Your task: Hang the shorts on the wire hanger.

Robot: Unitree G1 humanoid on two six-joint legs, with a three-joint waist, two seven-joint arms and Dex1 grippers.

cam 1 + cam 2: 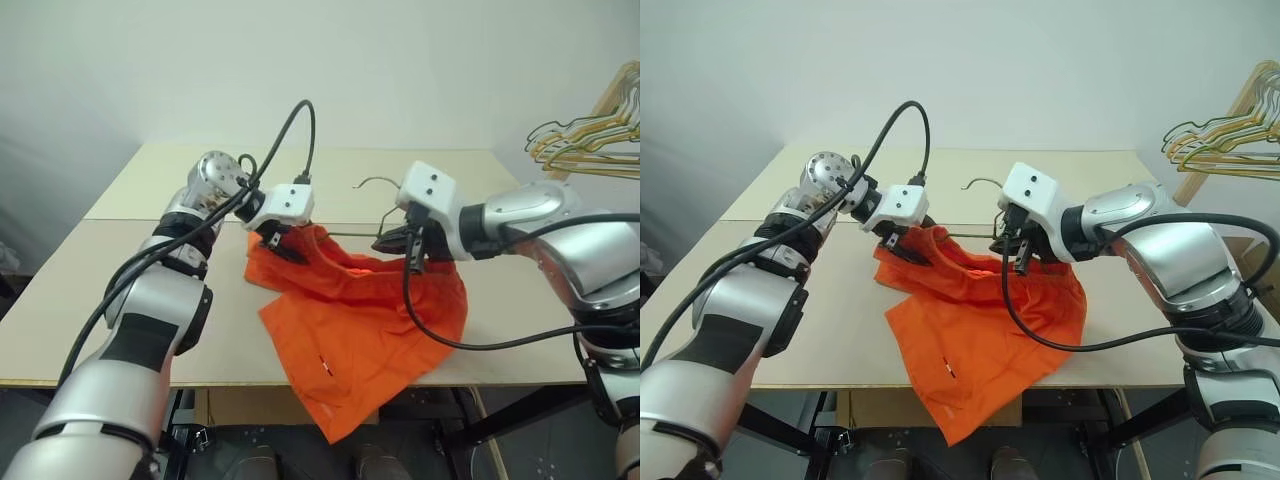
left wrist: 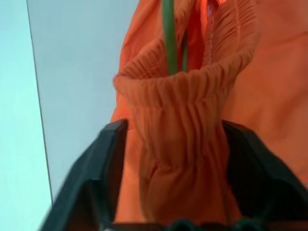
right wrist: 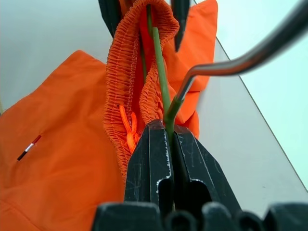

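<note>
Pale beige tabletop against a plain white wall. Bright orange fabric shorts with gathered elastic waistband, lifted at the waist between both arms, lower part draped on the table and one leg hanging past the near edge. Thin dull grey-olive wire hanger, pinched near the base of its small hook by the right gripper, black fingers pressed together on the wire; hook curving up and away beside the gripper, wire running on into the waistband opening. Left gripper at the far-left end of the waistband, black fingers set apart on either side of a bunched fold of the elastic, fabric filling the gap between them; firm squeeze or loose hold not possible to tell. Green-grey wire visible inside that fold too. Bunched yellow and grey hangers on a wooden rack at the far right, well apart from the table.
</note>
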